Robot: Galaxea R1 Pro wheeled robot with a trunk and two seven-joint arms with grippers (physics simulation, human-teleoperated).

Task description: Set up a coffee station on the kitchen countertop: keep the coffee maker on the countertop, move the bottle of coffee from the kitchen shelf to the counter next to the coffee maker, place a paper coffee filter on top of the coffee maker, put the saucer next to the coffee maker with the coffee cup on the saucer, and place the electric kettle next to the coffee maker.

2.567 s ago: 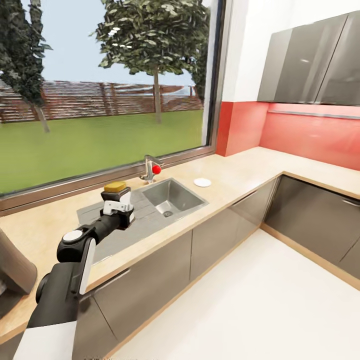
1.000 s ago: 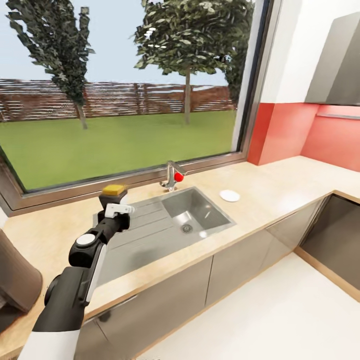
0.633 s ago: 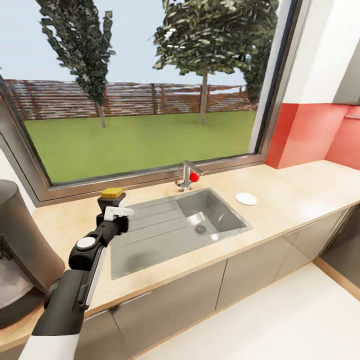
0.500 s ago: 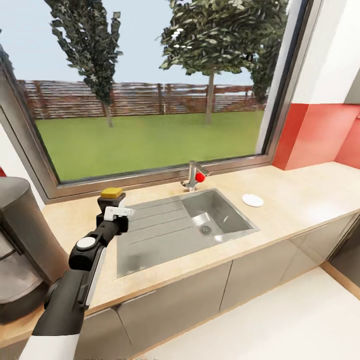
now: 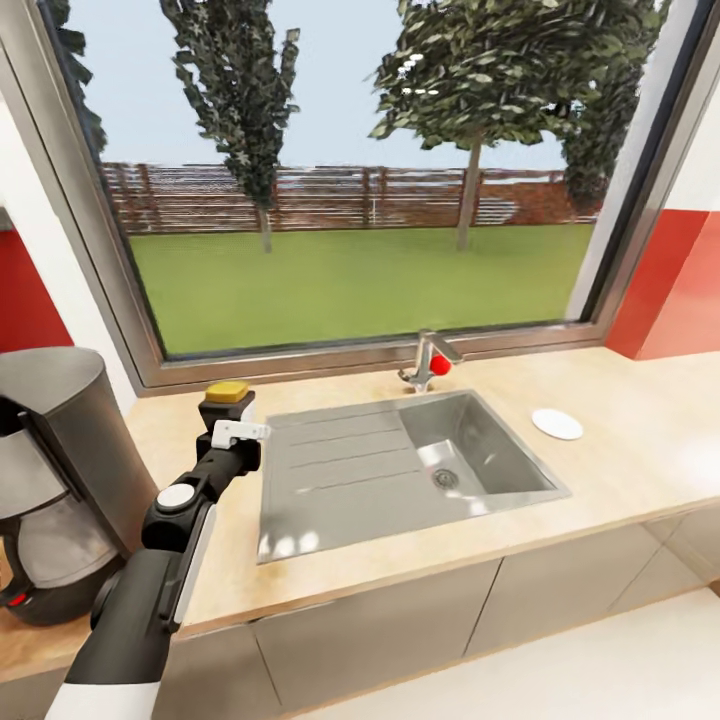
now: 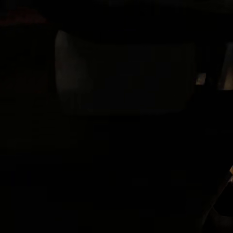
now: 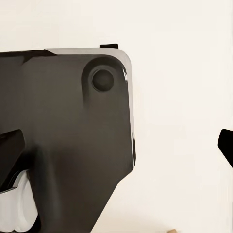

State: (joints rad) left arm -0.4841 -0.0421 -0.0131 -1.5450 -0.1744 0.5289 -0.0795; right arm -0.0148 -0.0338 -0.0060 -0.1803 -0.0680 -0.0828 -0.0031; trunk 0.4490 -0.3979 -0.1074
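Note:
In the head view, the dark coffee maker (image 5: 55, 470) with its glass pot stands on the countertop (image 5: 620, 470) at the far left. My left gripper (image 5: 232, 437) is shut on the bottle of coffee (image 5: 227, 402), a dark jar with a yellow lid, held upright above the counter between the coffee maker and the sink's draining board. The left wrist view is almost black, blocked by the jar. A white saucer (image 5: 557, 423) lies on the counter right of the sink. In the right wrist view my right gripper (image 7: 119, 148) is open, its dark fingertips (image 7: 9, 148) far apart over white floor.
A steel sink (image 5: 480, 450) with a draining board (image 5: 335, 470) is set into the counter, and a faucet (image 5: 428, 362) with a red knob stands behind it. A large window runs along the back. Grey cabinet fronts (image 5: 380, 630) sit below the counter. A dark part of my body (image 7: 73, 136) shows in the right wrist view.
The camera has swung left, bringing the coffee maker into view and shifting the sink and saucer rightward. My left gripper still holds the bottle in the same pose.

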